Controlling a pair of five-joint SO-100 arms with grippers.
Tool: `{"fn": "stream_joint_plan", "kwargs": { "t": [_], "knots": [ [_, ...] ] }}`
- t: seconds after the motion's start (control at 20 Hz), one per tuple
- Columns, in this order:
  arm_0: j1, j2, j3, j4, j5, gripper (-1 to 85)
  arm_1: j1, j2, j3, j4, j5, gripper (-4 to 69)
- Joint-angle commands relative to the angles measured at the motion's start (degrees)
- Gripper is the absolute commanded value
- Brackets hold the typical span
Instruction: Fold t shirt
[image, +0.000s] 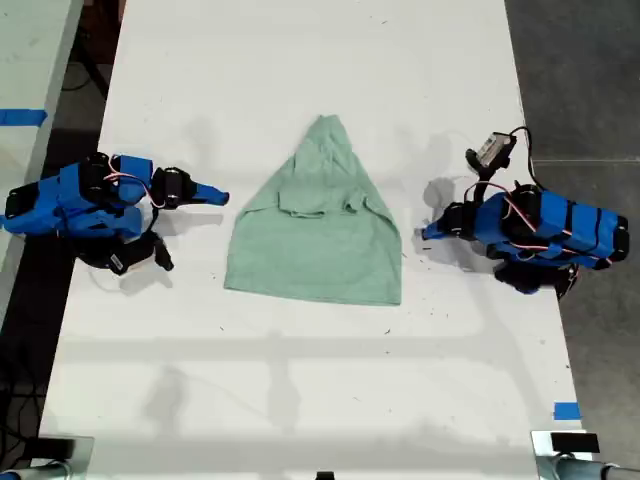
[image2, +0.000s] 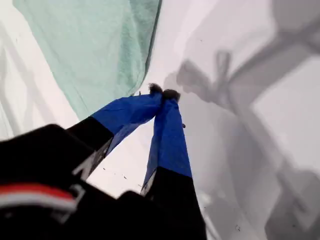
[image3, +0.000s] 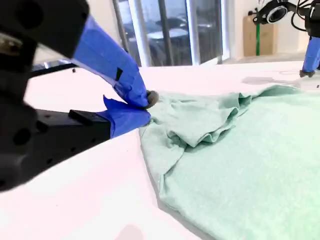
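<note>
T shirt (image: 318, 235) seen partly folded mid-table (image: 300, 60), sleeves tucked inward, top narrowed to point. My first gripper (image2: 162, 93) seen pressed together, empty, just beside shirt edge. My second gripper (image3: 148, 106) appears pressed together at shirt's edge; cloth between tips cannot be confirmed.

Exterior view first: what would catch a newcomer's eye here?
The pale green t shirt lies mid-table, its sleeves folded inward so it tapers to a point toward the far end of the white table. A blue arm sits on either side of it, each gripper apart from the cloth. By the wrist views, my first gripper and my second gripper both look shut and empty.
</note>
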Motion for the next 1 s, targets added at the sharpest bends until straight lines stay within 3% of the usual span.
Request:
{"fn": "stream_joint_plan", "kwargs": {
  "t": [0.0, 0.95],
  "knots": [
    [-0.79, 0.35, 0.35, -0.53, 0.62, -0.1, -0.97, 0.53, 2.37, -0.79, -0.53, -0.2],
    [0.35, 0.35, 0.18, 0.18, 0.79, -0.1, -0.26, 0.53, 2.64, -2.02, -1.67, -0.2]
  ]
}}
